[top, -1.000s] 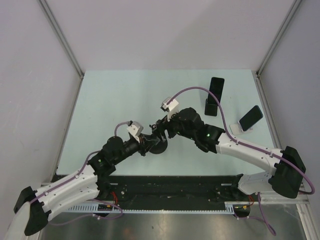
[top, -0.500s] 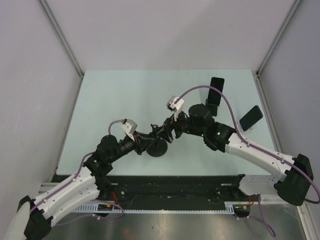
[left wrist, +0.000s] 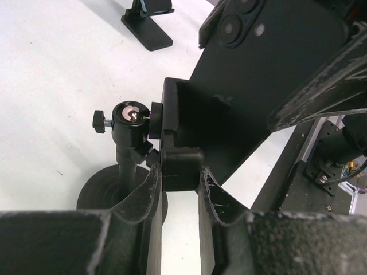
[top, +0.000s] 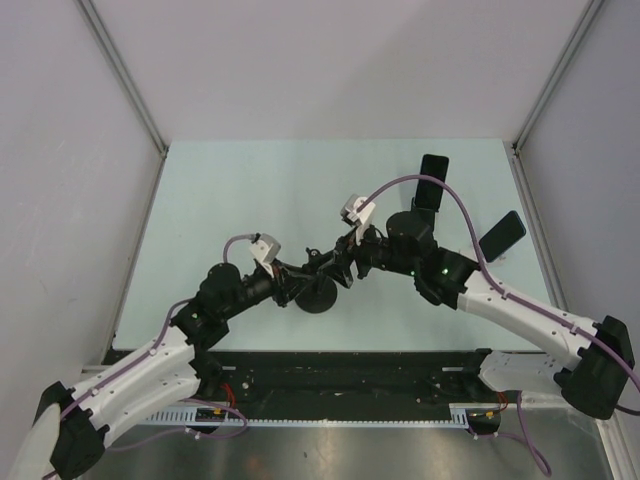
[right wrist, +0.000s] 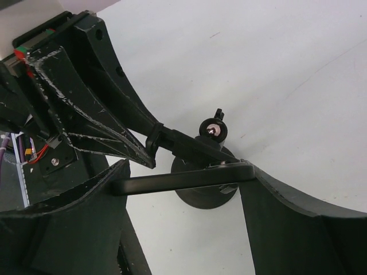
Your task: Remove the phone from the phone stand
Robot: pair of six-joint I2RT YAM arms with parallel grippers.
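The black phone (left wrist: pixel 269 63) shows its back and camera lenses in the left wrist view, tilted in front of the stand's cradle (left wrist: pixel 172 109). My right gripper (right wrist: pixel 183 172) is shut on the phone (right wrist: pixel 183 179), seen edge-on between its fingers. My left gripper (left wrist: pixel 179 172) is shut on the cradle's lower clamp block (left wrist: pixel 180 169). The phone stand (top: pixel 318 297) has a round black base and a ball joint (left wrist: pixel 131 114). In the top view the left gripper (top: pixel 303 284) and right gripper (top: pixel 335 265) meet over the stand. I cannot tell whether the phone still touches the cradle.
Two more phones stand at the back right: a black one (top: pixel 433 178) on a black stand and another (top: pixel 502 234) on a white stand (top: pixel 470 258). The grey walls close in on both sides. The arms' black base rail (top: pixel 340 375) runs along the near edge.
My right wrist has shifted right and slightly back with the phone. The left arm has shifted a little, still gripping the stand. The stand's base has stayed in place.
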